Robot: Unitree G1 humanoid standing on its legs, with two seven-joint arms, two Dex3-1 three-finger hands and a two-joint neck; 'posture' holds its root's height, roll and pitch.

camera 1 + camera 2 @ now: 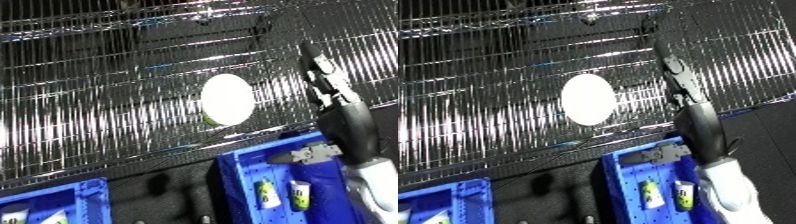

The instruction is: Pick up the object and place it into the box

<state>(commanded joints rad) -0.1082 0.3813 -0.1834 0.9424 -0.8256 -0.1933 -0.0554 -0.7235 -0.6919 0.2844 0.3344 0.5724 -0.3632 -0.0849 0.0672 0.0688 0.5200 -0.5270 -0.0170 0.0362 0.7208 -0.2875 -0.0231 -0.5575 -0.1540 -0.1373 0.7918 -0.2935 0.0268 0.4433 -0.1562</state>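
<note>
A white oval object (588, 98) lies on the wire shelf (487, 100), its long axis running up the view, tilted slightly. To its right, apart from it, my right hand (684, 82) reaches up over the shelf with fingers straight, holding nothing. Below the object sits a blue bin (631, 177).

Wire shelf (107, 100): bare metal rods, bright and shiny, throwing strong glints.
Oval object (227, 99): white, smooth, washed out by glare.
Near right bin (244, 172): blue plastic, smooth, slightly glossy, dotted with small holes.
Near left bin (84, 192): same blue plastic.
Right hand (680, 75): black, matt.
Forearm (728, 187): white, smooth casing.
</note>
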